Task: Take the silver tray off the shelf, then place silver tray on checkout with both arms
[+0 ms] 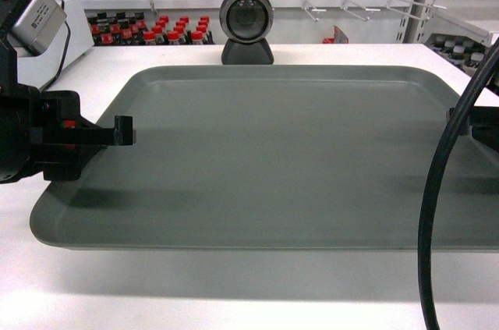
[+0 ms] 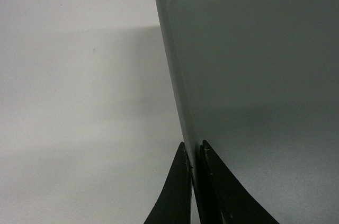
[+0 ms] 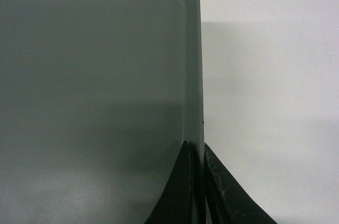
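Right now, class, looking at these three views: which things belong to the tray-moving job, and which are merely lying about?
Belonging to the job:
silver tray
checkout under it
left gripper, clamped on the tray's left rim
right gripper, clamped on its right rim

Merely about:
round camera on a stand
red-capped bottles
wall hooks
black cable

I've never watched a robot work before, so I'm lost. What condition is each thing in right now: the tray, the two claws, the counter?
silver tray: empty, level, over the checkout, gripped at both side rims.
left gripper: shut on the tray's left rim.
right gripper: shut on the tray's right rim.
checkout: bare white top, tray's shadow on it.
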`<state>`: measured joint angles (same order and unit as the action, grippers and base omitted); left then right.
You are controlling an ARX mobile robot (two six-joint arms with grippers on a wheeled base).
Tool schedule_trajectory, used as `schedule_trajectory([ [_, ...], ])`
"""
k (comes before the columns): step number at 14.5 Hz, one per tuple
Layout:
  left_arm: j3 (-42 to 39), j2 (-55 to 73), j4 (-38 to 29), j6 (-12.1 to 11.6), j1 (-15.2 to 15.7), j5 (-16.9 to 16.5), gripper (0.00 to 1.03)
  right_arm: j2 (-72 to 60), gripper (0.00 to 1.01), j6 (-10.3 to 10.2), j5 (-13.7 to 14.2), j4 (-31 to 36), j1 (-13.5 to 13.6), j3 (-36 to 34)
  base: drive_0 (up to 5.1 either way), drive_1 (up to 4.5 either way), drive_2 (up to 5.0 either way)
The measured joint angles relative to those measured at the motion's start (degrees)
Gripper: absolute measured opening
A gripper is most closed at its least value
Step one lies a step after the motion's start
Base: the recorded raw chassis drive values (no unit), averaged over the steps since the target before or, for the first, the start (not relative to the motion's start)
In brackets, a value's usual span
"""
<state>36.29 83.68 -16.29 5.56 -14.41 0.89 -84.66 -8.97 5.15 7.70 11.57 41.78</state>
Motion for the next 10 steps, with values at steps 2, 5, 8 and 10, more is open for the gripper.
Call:
schedule_trajectory([
  [2, 0.00, 0.00, 0.02, 0.00, 0.00, 0.00, 0.03, 0.00, 0.03, 0.00, 0.00, 0.00, 0.00, 0.00, 0.0, 0.00, 0.0],
  [5, 0.00, 0.00, 0.02, 0.00, 0.00, 0.02, 0.03, 0.00, 0.03, 0.00, 0.00, 0.00, 0.00, 0.00, 0.0, 0.00, 0.0],
  [8, -2.84, 1.22, -11.76, 1.60, -2.27, 9.49, 0.03, -1.05, 0.03, -0.59, 0.68, 15.32, 0.00, -3.91, 0.0, 0.00, 0.0],
  [10, -2.34, 2.56, -19.28, 1.90, -3.43, 18.64, 0.03, -3.17, 0.03, -0.57, -0.04, 27.71, -0.02, -5.20, 0.0, 0.00, 0.0],
])
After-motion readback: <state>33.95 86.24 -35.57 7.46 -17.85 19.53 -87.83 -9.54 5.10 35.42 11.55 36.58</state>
